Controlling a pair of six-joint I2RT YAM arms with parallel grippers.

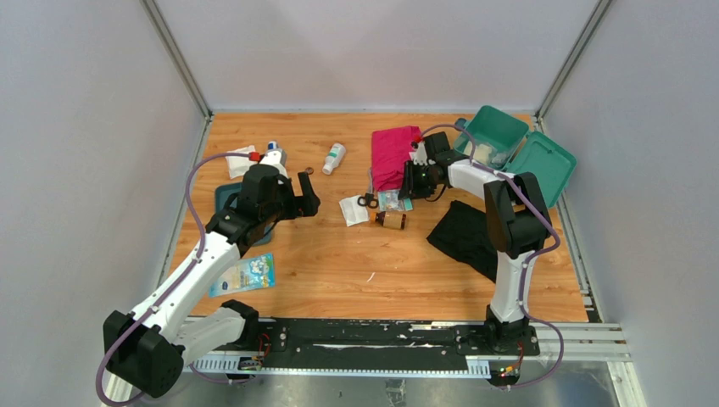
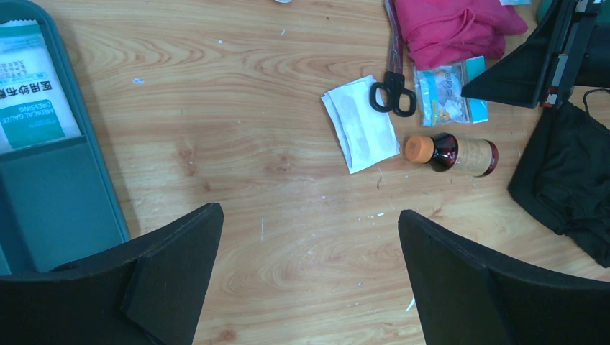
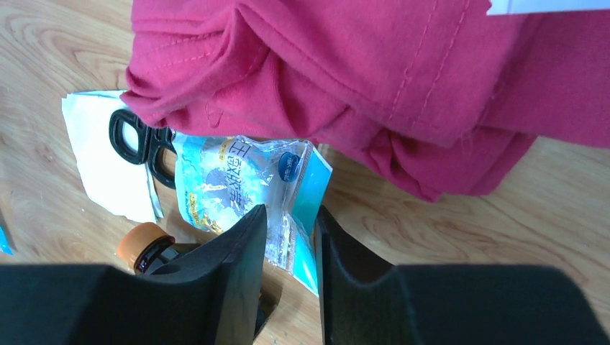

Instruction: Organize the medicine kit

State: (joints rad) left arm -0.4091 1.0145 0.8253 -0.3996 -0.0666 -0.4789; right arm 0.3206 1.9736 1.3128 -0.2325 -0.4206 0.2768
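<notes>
The green medicine kit box (image 1: 500,140) stands open at the back right. My right gripper (image 1: 415,180) (image 3: 290,223) is low over the table with its jaws nearly together on the edge of a clear-and-blue packet (image 3: 230,176) (image 1: 390,201). The packet lies beside black scissors (image 3: 133,140), a white gauze packet (image 1: 352,209) and a brown bottle with an orange cap (image 1: 390,220). My left gripper (image 1: 307,203) (image 2: 309,237) is open and empty above bare wood, left of these items. The bottle (image 2: 457,153) and scissors (image 2: 393,93) lie beyond it.
A pink cloth (image 1: 394,157) lies behind the packet and a black cloth (image 1: 462,233) at the right. A teal tray (image 2: 65,201) holding a dressing pack (image 2: 29,93) sits under my left arm. A white bottle (image 1: 334,158), a spray bottle (image 1: 273,153) and a blue packet (image 1: 244,275) lie on the left half.
</notes>
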